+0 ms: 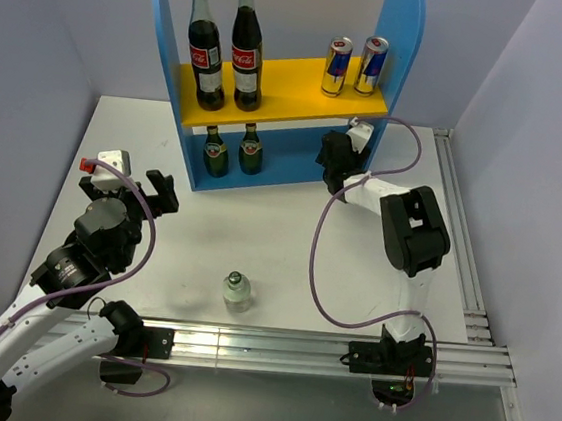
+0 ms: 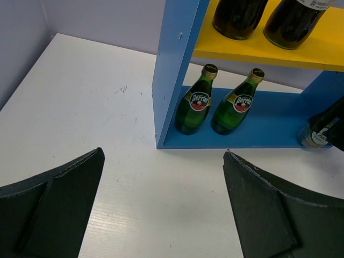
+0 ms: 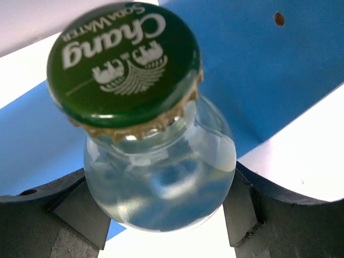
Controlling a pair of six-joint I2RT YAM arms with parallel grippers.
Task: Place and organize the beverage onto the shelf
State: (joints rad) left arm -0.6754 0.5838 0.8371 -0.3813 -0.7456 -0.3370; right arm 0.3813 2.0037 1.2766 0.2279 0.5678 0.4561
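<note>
The shelf (image 1: 404,43) holds two cola bottles (image 1: 208,47) and two cans (image 1: 355,65) on its yellow board (image 1: 295,81). Two green glass bottles (image 1: 233,150) stand on the left of the lower level, also in the left wrist view (image 2: 215,107). My right gripper (image 1: 334,161) is at the right of the lower level, shut on a clear green-capped bottle (image 3: 161,177). I cannot tell whether that bottle rests on the base. A second clear green-capped bottle (image 1: 237,290) stands on the table near the front. My left gripper (image 1: 137,190) is open and empty, left of the shelf.
The right arm's cable (image 1: 317,265) loops over the table right of the loose bottle. Metal rails run along the front edge (image 1: 297,345) and the right edge (image 1: 463,250). Walls enclose the table on the left, back and right.
</note>
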